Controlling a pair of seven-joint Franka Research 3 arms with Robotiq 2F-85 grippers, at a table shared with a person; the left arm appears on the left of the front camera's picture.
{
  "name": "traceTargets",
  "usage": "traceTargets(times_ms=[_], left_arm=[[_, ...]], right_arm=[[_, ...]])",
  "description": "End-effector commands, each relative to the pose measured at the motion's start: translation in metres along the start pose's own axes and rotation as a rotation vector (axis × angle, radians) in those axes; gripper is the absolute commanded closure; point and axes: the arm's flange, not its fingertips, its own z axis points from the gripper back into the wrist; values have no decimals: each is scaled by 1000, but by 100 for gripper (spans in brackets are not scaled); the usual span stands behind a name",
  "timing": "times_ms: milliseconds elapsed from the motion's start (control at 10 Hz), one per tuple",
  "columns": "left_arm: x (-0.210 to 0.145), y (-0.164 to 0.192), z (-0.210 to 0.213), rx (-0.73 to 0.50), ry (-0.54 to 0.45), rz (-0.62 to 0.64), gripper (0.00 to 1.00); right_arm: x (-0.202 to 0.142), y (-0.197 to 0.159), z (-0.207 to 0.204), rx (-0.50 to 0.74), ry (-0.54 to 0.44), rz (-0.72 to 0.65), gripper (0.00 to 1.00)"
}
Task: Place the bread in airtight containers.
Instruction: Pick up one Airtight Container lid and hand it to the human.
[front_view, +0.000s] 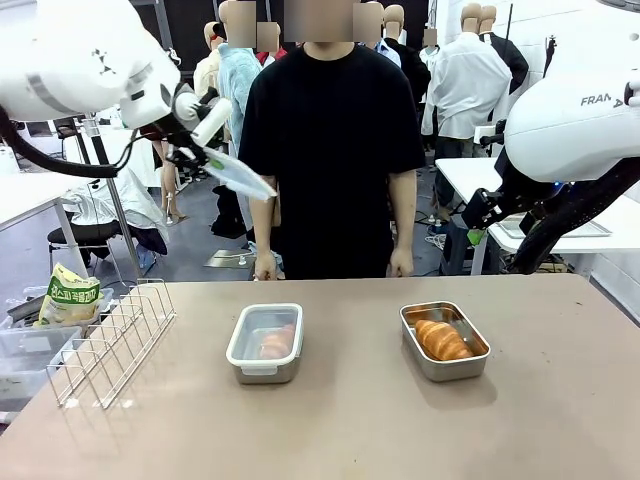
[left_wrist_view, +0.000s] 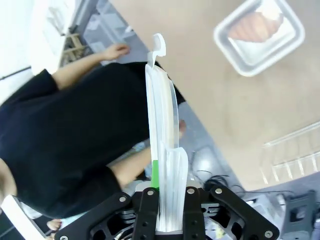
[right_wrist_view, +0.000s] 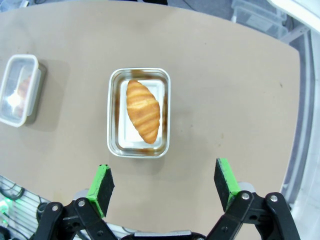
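Two rounded-corner rectangular stainless-steel tubs sat mid-table on the smooth, matte tan table. The left tub, toward the table's left side, wore a translucent whitish plastic lid with a pale croissant blurred beneath it; the open right tub, toward the right side, cradled a golden-brown ridged, flaky croissant. The left end effector was raised off the table's far left edge, clamped on the edge of a second translucent whitish lid. The right end effector hung spread wide and empty above the open tub. A white wire rack lay at the left edge. A person in a black T-shirt stood at the far edge. "FRA" showed on the right arm.
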Motion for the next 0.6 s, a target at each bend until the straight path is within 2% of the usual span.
traceTargets(times_ms=[0,200,500], left_arm=[[7,8,-19,52,-62,-60,100],[13,17,-46,33,-107,-73,100],[4,7,-46,14,-133,-45,100]], right_arm=[[0,0,-1,1,0,-1,0],[0,0,-1,1,0,-1,0],[0,0,-1,1,0,-1,0]])
